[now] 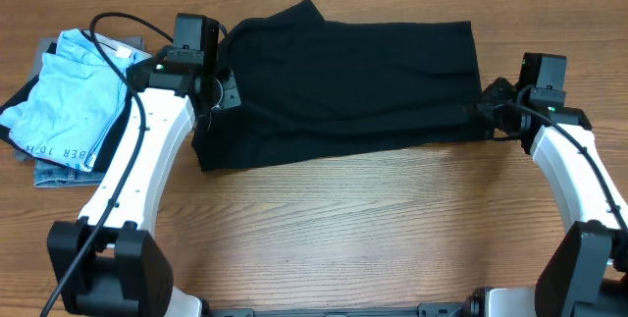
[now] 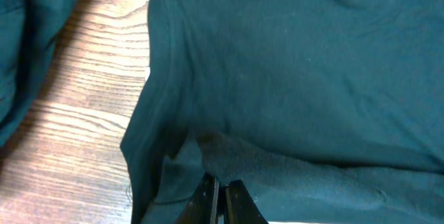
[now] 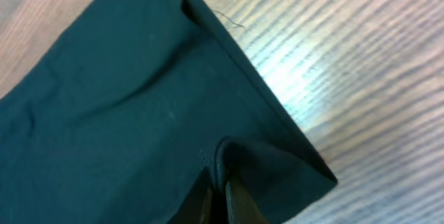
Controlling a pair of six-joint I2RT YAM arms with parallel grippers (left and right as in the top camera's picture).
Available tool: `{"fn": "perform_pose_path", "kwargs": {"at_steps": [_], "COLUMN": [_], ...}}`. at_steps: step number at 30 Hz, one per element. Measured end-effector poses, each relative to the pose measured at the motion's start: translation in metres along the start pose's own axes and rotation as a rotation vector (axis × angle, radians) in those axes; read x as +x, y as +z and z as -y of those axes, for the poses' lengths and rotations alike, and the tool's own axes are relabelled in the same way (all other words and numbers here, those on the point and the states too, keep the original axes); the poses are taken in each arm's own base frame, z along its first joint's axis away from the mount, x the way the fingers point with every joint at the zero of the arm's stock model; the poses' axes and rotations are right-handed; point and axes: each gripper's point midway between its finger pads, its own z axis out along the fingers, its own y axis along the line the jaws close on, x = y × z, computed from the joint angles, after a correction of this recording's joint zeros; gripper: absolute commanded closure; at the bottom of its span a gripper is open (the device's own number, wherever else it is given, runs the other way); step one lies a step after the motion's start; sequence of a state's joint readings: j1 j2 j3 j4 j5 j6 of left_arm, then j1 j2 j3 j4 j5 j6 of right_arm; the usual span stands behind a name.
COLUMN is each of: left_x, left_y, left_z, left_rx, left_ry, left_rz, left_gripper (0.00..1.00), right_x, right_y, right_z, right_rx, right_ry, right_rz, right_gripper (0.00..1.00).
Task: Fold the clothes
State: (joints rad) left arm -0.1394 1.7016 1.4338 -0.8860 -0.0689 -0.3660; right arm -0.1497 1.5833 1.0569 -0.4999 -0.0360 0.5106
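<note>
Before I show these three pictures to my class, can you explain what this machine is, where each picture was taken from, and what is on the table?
It is a robot with two white arms, each ending in a two-finger gripper. The wide picture looks down from above the wooden table. The other two come from cameras on the wrists, close to the cloth. A black T-shirt lies spread across the table. The left gripper pinches fabric at one end, the right gripper a corner at the other. At the robot's left, a light blue garment lies on a grey-blue denim piece, both untouched.
</note>
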Motion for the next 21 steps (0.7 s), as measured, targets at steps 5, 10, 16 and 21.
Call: {"fn": "perform_pose_path", "kwargs": {"at_steps": [5,10,16,21], "left_x": [-0.002,-0.007,-0.008,-0.012], "left_y": [0.012,0.013,0.013,0.013], "left_z": [0.002,0.004,0.004,0.006], "left_rx": [-0.002,0.005,0.007,0.013], "left_ry": [0.006,0.007,0.022,0.027], "left_rz": [-0.006,0.013,0.018,0.036], "left_gripper": [0.96,0.96,0.96,0.96], "right_x": [-0.003,0.000,-0.002,-0.007], "right_y": [0.004,0.025,0.043,0.048], "right_z": [-0.011,-0.010,-0.009,-0.011], "right_rx": [-0.017,-0.005,-0.003,-0.009], "right_ry": [-0.026,-0.035,-0.036,-0.037], "right_rz": [0.030,0.018,0.030,0.051], "right_gripper": [0.96,0.96,0.96,0.96]}}
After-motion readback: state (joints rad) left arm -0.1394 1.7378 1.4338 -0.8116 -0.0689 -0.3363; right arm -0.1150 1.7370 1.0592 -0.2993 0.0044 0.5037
